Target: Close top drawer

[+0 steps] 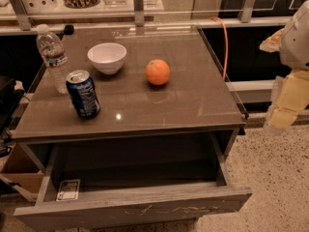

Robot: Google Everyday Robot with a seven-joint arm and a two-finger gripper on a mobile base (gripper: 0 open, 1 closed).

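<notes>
Top drawer [140, 210] pulled well out below the worktop's [188, 105] front edge, its scratched front panel running left-right, parallel to that edge. Gripper [286, 108] hangs beyond the right edge near the front-right corner, so the panel lies below, left and forward of it. Seemingly holds nothing; fully open.

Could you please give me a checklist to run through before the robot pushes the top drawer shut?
1. Top drawer stands pulled out, front panel unobstructed: ok.
2. Flat packet in its front left corner lies below the rim: ok.
3. Claw lined up with the front panel: not ok, it hangs off to the right, apart from the drawer.
4. Can, bottle, bowl and orange sit on the tabletop, out of the drawer's path: ok.
5. Runners free: cannot tell, hidden.
</notes>
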